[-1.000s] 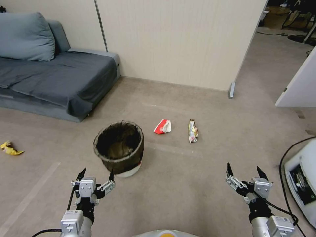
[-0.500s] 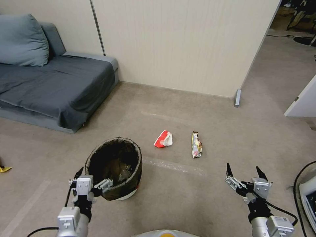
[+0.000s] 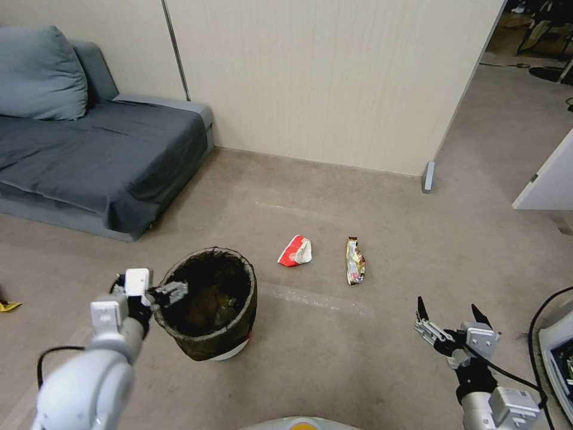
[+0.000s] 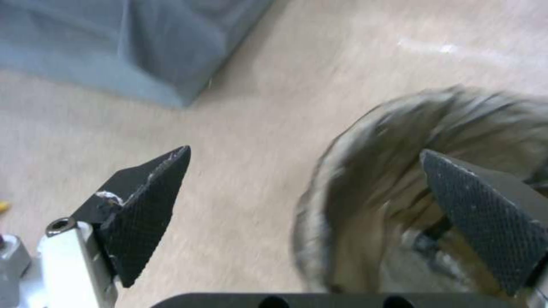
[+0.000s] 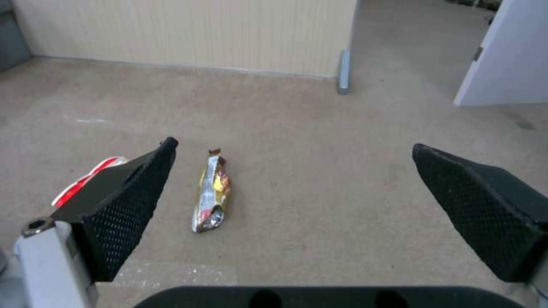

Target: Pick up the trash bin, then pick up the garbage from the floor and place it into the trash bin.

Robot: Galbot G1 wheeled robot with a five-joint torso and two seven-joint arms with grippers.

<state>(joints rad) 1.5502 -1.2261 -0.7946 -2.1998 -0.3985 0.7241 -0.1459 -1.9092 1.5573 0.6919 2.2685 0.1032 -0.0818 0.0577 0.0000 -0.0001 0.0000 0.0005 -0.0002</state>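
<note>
My right tool (image 3: 452,315) hangs wide open, holding nothing, well above the floor (image 3: 370,346). My left tool (image 4: 308,205) gapes across the trash bin (image 3: 210,301) rim. Beyond lie a red-and-white carton (image 3: 295,251) and a wrapper (image 3: 354,261).

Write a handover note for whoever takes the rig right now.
Left gripper: open at the bin's near-left rim, one finger over the inside, one outside; no grasp yet.
Right gripper: open, idle, on the right.
Bin stands on the floor, some litter inside.
On the floor beyond it: red-and-white carton, wrapper; yellow scrap far left.
Done: approach to the bin.
Left: grip and lift the bin, then collect the litter.
</note>
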